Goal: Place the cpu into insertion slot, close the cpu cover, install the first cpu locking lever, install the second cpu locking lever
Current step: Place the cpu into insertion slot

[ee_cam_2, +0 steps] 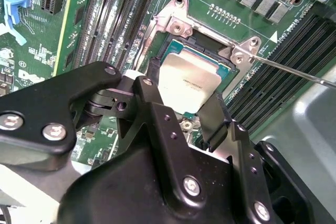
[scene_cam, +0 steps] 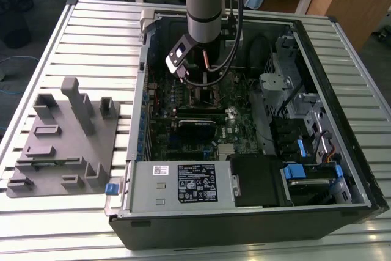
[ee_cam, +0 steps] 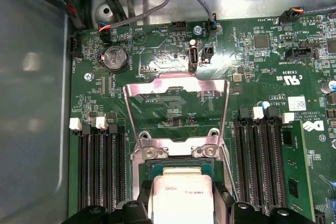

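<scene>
A: Where is the cpu (ee_cam_2: 190,80)?
B: Flat over the insertion slot (ee_cam_2: 207,43), metal top up; fully seated or a touch above, cannot tell. In the exterior view the arm (scene_cam: 204,4) hangs at upper middle of frame, over the open case (scene_cam: 244,230) on the worktop (scene_cam: 91,35).
A: Pincer (ee_cam_2: 182,98)?
B: Narrow; fingers (ee_cam_2: 151,94) set against two opposite edges of the chip, holding it.
A: Handling?
B: Judged light, stiff and smooth-lidded, fragile underneath; the opposite edges are the sensible hold.
A: Axis?
B: Square, so no long axis; its edges run parallel to the slot frame. The cpu cover (ee_cam: 177,83) stands open beside it; a locking lever (ee_cam_2: 294,71) lies free, not latched.
</scene>
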Controlling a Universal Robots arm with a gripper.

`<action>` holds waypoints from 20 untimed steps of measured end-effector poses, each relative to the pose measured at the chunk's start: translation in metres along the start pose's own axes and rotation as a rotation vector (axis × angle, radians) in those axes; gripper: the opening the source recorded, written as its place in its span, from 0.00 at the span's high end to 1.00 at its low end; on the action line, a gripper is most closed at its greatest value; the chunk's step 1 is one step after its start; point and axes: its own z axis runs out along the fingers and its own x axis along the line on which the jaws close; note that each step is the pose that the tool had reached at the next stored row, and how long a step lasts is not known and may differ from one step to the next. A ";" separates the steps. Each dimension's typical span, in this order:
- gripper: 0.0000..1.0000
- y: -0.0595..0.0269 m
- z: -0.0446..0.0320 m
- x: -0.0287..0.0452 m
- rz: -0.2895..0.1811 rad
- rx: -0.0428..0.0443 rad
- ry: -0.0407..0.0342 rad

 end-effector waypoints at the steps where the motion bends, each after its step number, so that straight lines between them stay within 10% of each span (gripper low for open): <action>1: 0.46 0.0000 0.0002 0.0000 0.000 0.0001 -0.0002; 20: 0.46 -0.0002 0.0012 0.0000 -0.009 0.0005 0.0013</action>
